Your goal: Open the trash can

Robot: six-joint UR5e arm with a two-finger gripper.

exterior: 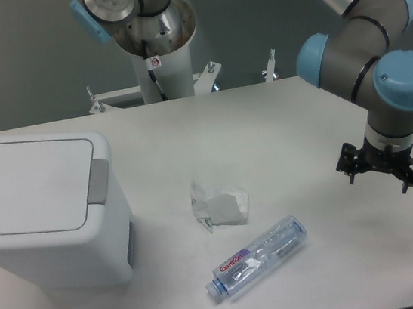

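White table carries the trash can at its left edge, lid flat down, grey latch facing right. Crumpled wrapper and plastic bottle lie mid-table. Gripper hangs far right; its jaws are open.

bottle | label: red brand script, not legible | no other readable text

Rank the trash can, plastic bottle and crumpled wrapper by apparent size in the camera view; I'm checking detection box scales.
1. trash can, by far the largest
2. plastic bottle
3. crumpled wrapper, the smallest
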